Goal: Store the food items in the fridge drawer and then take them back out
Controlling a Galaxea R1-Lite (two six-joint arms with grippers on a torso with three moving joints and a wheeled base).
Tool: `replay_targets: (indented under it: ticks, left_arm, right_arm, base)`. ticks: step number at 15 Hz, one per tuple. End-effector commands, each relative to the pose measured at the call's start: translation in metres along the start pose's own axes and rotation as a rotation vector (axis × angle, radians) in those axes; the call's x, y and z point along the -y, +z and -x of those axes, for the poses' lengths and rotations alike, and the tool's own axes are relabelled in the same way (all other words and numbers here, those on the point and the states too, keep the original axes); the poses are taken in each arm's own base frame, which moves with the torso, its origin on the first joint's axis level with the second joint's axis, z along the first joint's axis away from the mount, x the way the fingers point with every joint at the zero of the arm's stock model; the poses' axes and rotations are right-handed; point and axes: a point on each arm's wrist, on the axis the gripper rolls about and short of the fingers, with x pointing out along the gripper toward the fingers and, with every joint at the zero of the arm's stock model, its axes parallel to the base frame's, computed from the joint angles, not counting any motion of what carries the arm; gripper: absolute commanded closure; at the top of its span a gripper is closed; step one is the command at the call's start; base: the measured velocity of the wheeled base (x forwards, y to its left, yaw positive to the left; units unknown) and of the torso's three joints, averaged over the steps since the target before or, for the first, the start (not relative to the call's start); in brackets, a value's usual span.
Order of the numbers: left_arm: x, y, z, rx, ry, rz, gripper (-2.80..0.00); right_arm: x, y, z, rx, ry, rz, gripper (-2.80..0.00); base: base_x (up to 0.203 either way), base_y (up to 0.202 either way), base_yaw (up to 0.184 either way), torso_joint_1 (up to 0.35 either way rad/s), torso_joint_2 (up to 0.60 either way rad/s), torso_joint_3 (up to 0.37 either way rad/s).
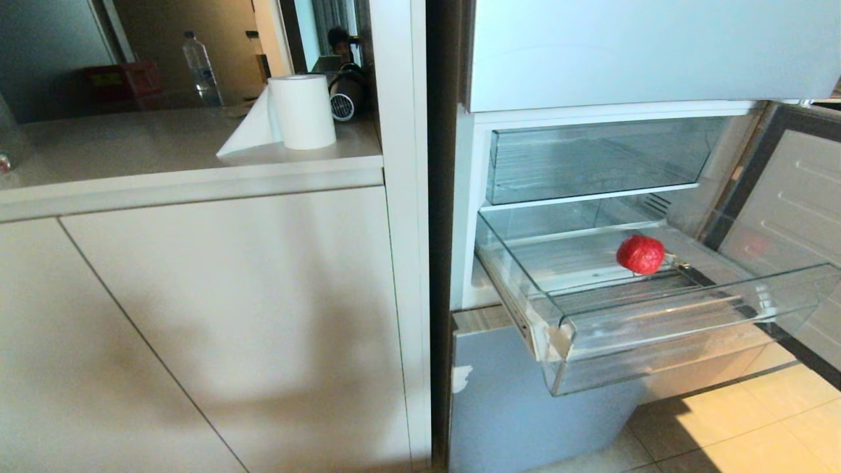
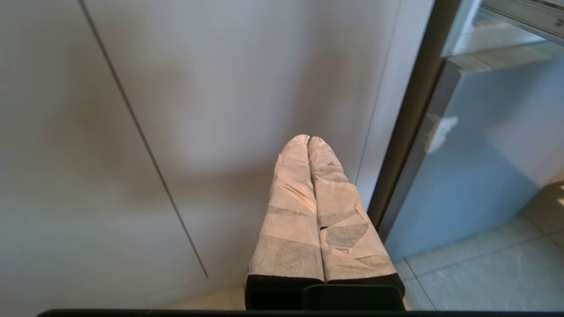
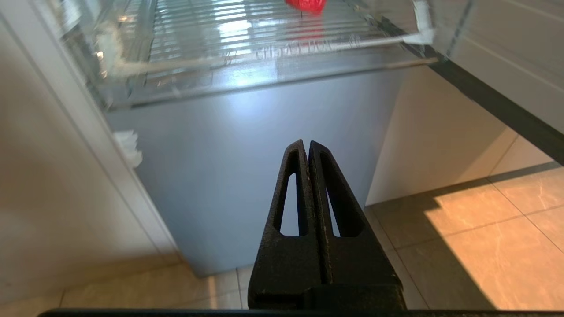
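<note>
Nearest, both arms are hanging low in front of the cabinetry, out of the head view: the cloth-wrapped left gripper (image 2: 308,140) is pointing at the pale cabinet door (image 2: 198,110), its jaws pressed together and holding nothing, while the black right gripper (image 3: 307,143) is sitting below the drawer, facing the grey-blue lower fridge panel (image 3: 264,154), jaws likewise together and empty. Farther in, the wide clear plastic fridge drawer (image 1: 657,341) is standing pulled out on the right, and the glossy red round food item (image 1: 640,254) is resting on its ribbed floor toward the far right; no second piece is showing. It is looking light, firm and smooth, likely to roll or slip, so pinching across its widest middle from above seems wisest. Faint moulded lettering on the drawer front is showing from below but cannot be read. Farthest left, a white paper towel roll (image 1: 302,110) is standing on the counter (image 1: 131,151).
</note>
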Motion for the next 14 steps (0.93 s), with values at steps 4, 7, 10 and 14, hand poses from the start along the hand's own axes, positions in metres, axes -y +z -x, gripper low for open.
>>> replay_targets:
  ticks: [4, 7, 10, 14]
  left_arm:
    - [0.000, 0.000, 0.000, -0.002, 0.000, 0.002, 0.00]
    - [0.000, 0.000, 0.000, -0.002, 0.000, 0.003, 0.00]
    - [0.000, 0.000, 0.000, -0.002, 0.000, 0.003, 0.00]
    - [0.000, 0.000, 0.000, -0.002, 0.000, 0.003, 0.00]
  right_arm:
    - [0.000, 0.001, 0.000, 0.004, -0.006, 0.002, 0.00]
    - [0.000, 0.039, 0.011, 0.069, -0.049, -0.014, 0.00]
    - [-0.003, 0.092, -0.008, -0.092, -0.070, -0.057, 0.00]
    - [-0.007, 0.141, -0.090, -0.377, -0.095, -0.084, 0.00]
  base:
    - [0.074, 0.000, -0.002, 0.004, 0.00, 0.000]
    - [0.000, 0.000, 0.000, 0.000, 0.00, 0.000]
    - [0.000, 0.000, 0.000, 0.000, 0.00, 0.000]
    - [0.000, 0.000, 0.000, 0.000, 0.00, 0.000]
